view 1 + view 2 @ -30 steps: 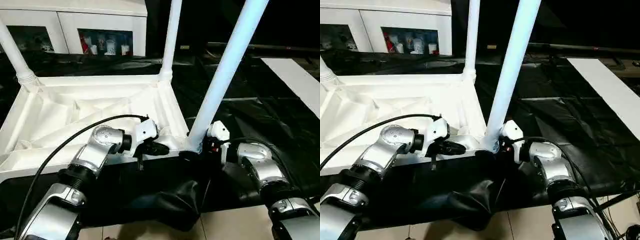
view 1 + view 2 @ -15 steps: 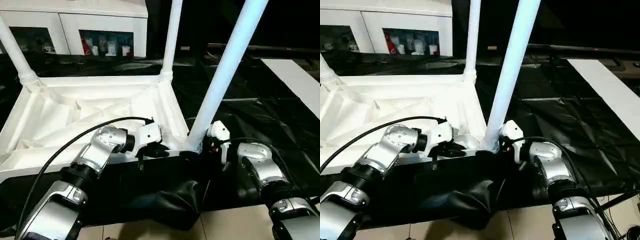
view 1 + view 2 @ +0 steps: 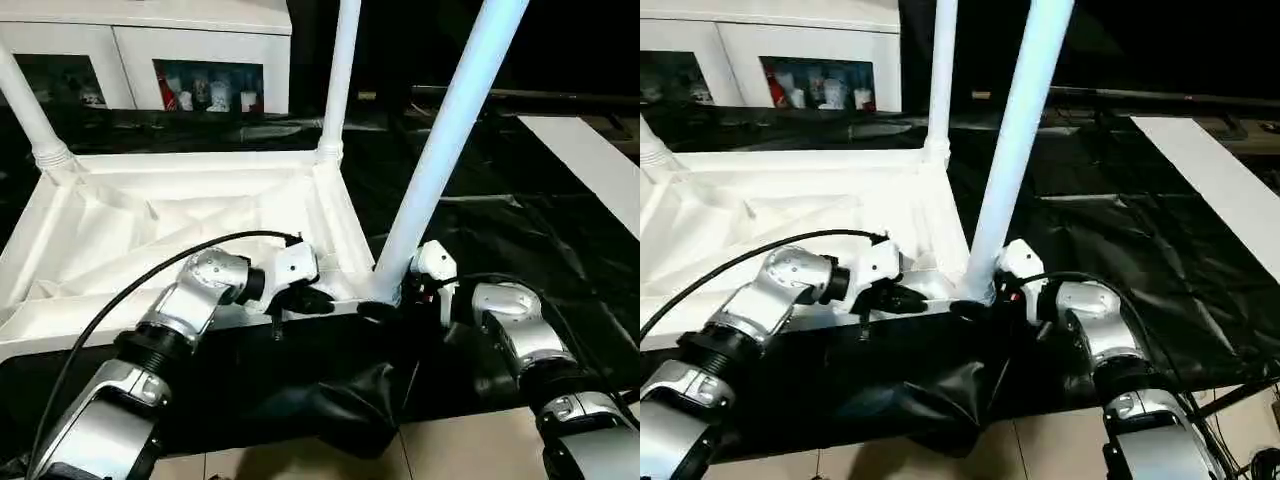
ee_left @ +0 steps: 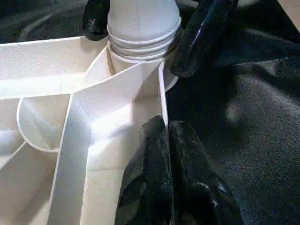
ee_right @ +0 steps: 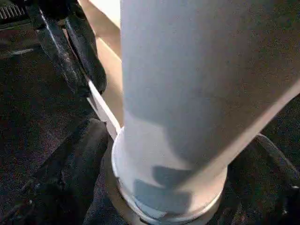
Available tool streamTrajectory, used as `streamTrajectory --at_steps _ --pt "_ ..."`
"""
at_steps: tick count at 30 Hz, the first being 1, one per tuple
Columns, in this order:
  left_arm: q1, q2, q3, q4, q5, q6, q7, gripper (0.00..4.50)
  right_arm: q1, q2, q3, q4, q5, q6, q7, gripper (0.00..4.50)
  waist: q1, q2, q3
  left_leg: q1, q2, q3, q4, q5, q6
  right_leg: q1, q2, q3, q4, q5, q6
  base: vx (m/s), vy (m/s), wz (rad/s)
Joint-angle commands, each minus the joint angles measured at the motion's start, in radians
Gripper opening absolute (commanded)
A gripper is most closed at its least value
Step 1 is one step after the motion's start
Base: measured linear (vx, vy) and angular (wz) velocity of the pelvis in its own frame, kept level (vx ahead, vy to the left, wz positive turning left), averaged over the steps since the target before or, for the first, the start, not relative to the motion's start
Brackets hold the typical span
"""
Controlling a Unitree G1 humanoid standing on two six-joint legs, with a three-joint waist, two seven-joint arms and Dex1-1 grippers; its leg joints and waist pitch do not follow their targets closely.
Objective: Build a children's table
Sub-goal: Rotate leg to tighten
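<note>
Evidently mid-way through seating a leg: upturned table top (image 3: 150, 215) lying ribs-up on the black sheet (image 3: 500, 230), with the near-right leg (image 3: 440, 150) standing in its corner socket (image 4: 140, 51) and leaning a little to the right. Right gripper (image 3: 388, 303) clasped wide around the base of that leg, one black finger on each side of the ringed collar. Left gripper (image 4: 164, 136) clenched, tips together against the thin near rim wall just beside the same corner; hard to say whether pinching that wall or merely pressing on it. Two more legs already up at the far corners, one at the far right (image 3: 345, 70) and one at the far left (image 3: 25, 100). Judging by the collar rings showing above the socket, probably not fully home; next, likely a firm push or twist downward along the leg's own line while bracing the top against sliding. Little slack at this corner: rim close to the near edge of the sheet, with folds bunched below it and bare floor (image 3: 450, 445) beyond. Plenty of open sheet to the right, out to the flat white board (image 3: 590, 160); white cabinet (image 3: 150, 40) well behind.
</note>
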Motion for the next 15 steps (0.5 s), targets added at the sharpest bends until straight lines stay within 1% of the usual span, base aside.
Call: streamTrajectory --at_steps 1,2,3,4,6,7,8,9,12,13,15 --pt "0.027 0.006 -0.060 0.023 0.041 0.017 -0.045 0.02 -0.025 -0.002 -0.006 0.008 0.017 0.017 0.020 3.79 -0.002 0.008 -0.055 0.004 0.027 -0.001 -0.059 -0.186 0.070 0.052 -0.056 0.045 -0.068 -0.115 -0.262 0.000 0.000 0.00" --pt "0.028 0.006 -0.060 0.022 0.041 0.019 -0.044 0.02 -0.025 0.000 -0.009 0.007 0.024 0.023 0.028 3.79 -0.001 0.007 -0.055 0.004 0.027 -0.001 -0.059 -0.185 0.072 0.052 -0.057 0.045 -0.068 -0.112 -0.263 0.000 0.000 0.00" --pt "0.028 0.006 -0.061 0.022 0.041 0.020 -0.043 0.00 -0.025 0.000 -0.011 0.006 0.027 0.026 0.033 3.65 -0.002 0.005 -0.055 0.003 0.027 -0.001 -0.059 -0.183 0.074 0.053 -0.056 0.045 -0.067 -0.110 -0.263 0.000 0.000 0.00" --pt "0.028 0.006 -0.061 0.022 0.040 0.022 -0.042 0.00 -0.025 0.001 -0.014 0.006 0.028 0.027 0.036 3.50 -0.001 0.005 -0.056 0.004 0.028 -0.001 -0.059 -0.179 0.075 0.052 -0.057 0.045 -0.067 -0.108 -0.264 0.000 0.000 0.00" --pt "0.029 0.007 -0.061 0.021 0.038 0.024 -0.041 0.00 -0.025 0.003 -0.020 0.007 0.035 0.035 0.046 3.40 0.000 0.005 -0.056 0.003 0.027 0.000 -0.058 -0.171 0.078 0.053 -0.058 0.045 -0.066 -0.099 -0.266 0.000 0.000 0.00" --pt "0.030 0.008 -0.061 0.021 0.037 0.024 -0.040 0.00 -0.025 0.004 -0.022 0.009 0.038 0.038 0.049 3.25 0.000 0.005 -0.056 0.003 0.028 0.000 -0.058 -0.164 0.080 0.053 -0.057 0.045 -0.065 -0.090 -0.268 0.000 0.000 0.00" --pt "0.031 0.007 -0.062 0.021 0.037 0.025 -0.039 0.00 -0.025 0.003 -0.024 0.010 0.040 0.040 0.052 3.25 0.000 0.005 -0.057 0.003 0.027 0.000 -0.057 -0.162 0.082 0.053 -0.058 0.045 -0.064 -0.087 -0.270 0.000 0.000 0.00" --pt "0.032 0.007 -0.062 0.020 0.037 0.025 -0.039 0.00 -0.024 0.003 -0.025 0.011 0.041 0.040 0.053 3.03 0.000 0.005 -0.057 0.003 0.027 0.000 -0.057 -0.161 0.083 0.053 -0.057 0.045 -0.064 -0.086 -0.271 0.000 0.000 0.00" --pt "0.034 0.007 -0.062 0.019 0.037 0.027 -0.038 0.00 -0.021 0.003 -0.029 0.016 0.043 0.043 0.051 2.93 0.000 0.006 -0.055 0.004 0.028 0.000 -0.058 -0.169 0.079 0.052 -0.058 0.044 -0.066 -0.104 -0.268 0.000 0.000 0.00" --pt "0.035 0.008 -0.063 0.018 0.038 0.028 -0.038 0.00 -0.018 0.001 -0.028 0.017 0.042 0.042 0.051 2.78 0.001 0.007 -0.056 0.004 0.028 0.000 -0.058 -0.170 0.076 0.052 -0.058 0.044 -0.066 -0.108 -0.266 0.000 0.000 0.00" --pt "0.035 0.008 -0.063 0.017 0.038 0.029 -0.038 0.00 -0.016 0.001 -0.028 0.016 0.042 0.042 0.052 2.71 0.001 0.006 -0.057 0.004 0.028 0.000 -0.057 -0.164 0.076 0.053 -0.058 0.045 -0.065 -0.099 -0.266 0.000 0.000 0.00"
